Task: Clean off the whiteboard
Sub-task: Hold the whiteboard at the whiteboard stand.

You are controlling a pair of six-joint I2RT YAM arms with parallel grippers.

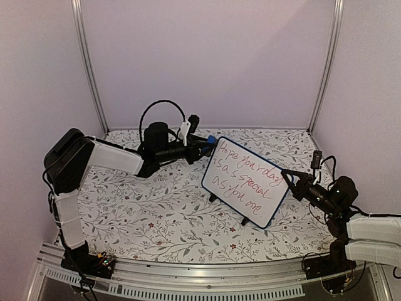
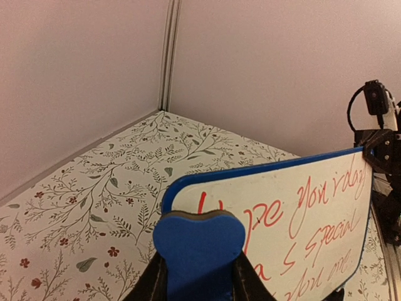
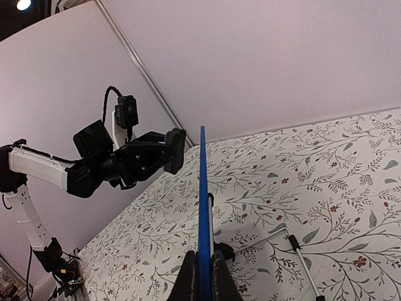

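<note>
Two-arm erasing set-up, shown at the approach to the first stroke. The board [image 1: 247, 182] stands on its feet on the table [image 1: 156, 207], leaning back. One side edge is clamped between the closed jaws of the right gripper [image 3: 200, 279]. In the right wrist view the blue frame runs edge-on straight up from between those jaws. This grip probably serves as a brace, so that sideways rubbing does not push over or slide the light board.

The left gripper [image 2: 200, 285] is closed on a blue eraser [image 2: 199, 248], which sticks out ahead of its jaws with its flat pad turned toward the written face. The eraser sits at the board's upper corner farthest from the right jaws, at the start of the first line of red writing [image 2: 301, 207]. That is a sensible place to begin a sweep across the text. The right wrist view shows the pad just beside the face (whether it touches cannot be told).

The writing is whole, with no strokes wiped away, so the task appears to be at its start. Next, the pad likely has to press flat against the face and travel toward the right jaws. Pressing too hard could twist the board in its clamp.
</note>
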